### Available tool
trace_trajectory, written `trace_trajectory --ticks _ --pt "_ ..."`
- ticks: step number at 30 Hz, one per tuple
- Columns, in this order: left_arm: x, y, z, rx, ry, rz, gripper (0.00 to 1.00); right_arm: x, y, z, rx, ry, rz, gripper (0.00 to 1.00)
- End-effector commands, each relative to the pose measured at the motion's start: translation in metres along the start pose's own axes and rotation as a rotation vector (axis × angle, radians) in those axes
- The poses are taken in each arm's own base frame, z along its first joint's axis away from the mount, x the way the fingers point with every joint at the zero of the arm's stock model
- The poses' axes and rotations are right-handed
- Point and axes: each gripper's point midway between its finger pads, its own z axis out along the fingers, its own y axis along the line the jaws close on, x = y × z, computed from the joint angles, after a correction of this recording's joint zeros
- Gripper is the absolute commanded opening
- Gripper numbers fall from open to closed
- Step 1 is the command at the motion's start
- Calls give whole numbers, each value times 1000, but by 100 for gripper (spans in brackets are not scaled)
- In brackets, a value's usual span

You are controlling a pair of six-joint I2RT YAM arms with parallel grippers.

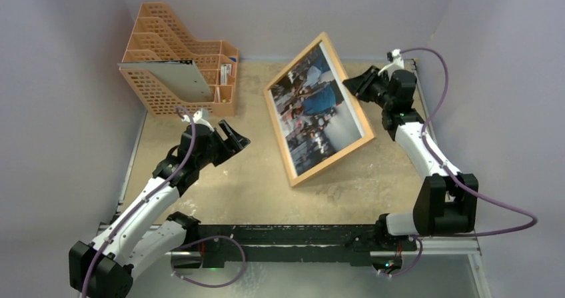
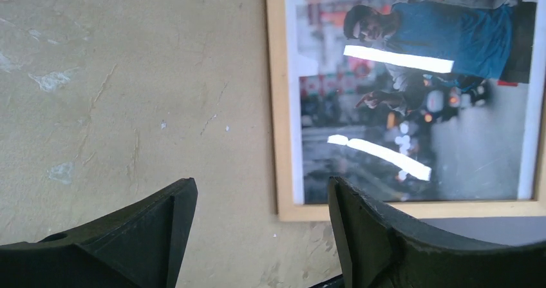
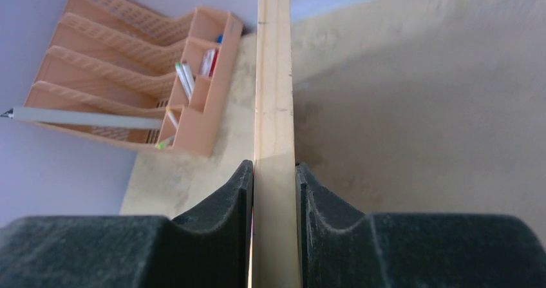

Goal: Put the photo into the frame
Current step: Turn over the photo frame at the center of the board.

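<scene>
Wood frame (image 1: 333,161): thin pale timber with a clear pane, tipped up in the air. Its far right long side is raised and its left long side is also off the table (image 1: 226,185).
Photo (image 1: 313,108): glossy street scene with a white border. It shows inside the frame's opening under streaks of glare, so it looks seated or nearly so.
Long axis: runs from near to far, leaning slightly leftward.
Right gripper (image 3: 275,172): narrow, with its black fingers pinched on the frame's raised edge, flat against the bare wood on both sides.
Left gripper (image 2: 261,191): spread wide and holding nothing. It hangs over bare tabletop, with the frame's near left corner just ahead of its fingers and not touching them.
Nearer arm: the right one carries the frame, and the left one is free to steady the low side.
Table surface: mottled beige, scuffed and matt.
Orange file rack (image 1: 166,38): perforated plastic at the far left, well apart from the frame, with a flat grey board (image 1: 176,78) jutting from it and pens (image 3: 187,75) in a side pocket.
</scene>
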Motion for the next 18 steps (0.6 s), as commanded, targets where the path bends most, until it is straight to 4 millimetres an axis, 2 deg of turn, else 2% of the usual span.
trace_trajectory --ticks 1,3,6,13,18 --pt "4 -3 14 36 16 24 76 35 4 -7 -60 48 128 0" --pt "9 5 21 13 36 36 76 51 -9 -11 -26 56 158 0" --pt "17 22 29 -41 49 45 76 63 -23 -17 23 43 172 0" --pt "34 52 45 -116 76 30 76 107 -37 -32 22 83 222 0" --pt "49 65 41 -135 116 17 76 148 -50 -49 22 96 306 0"
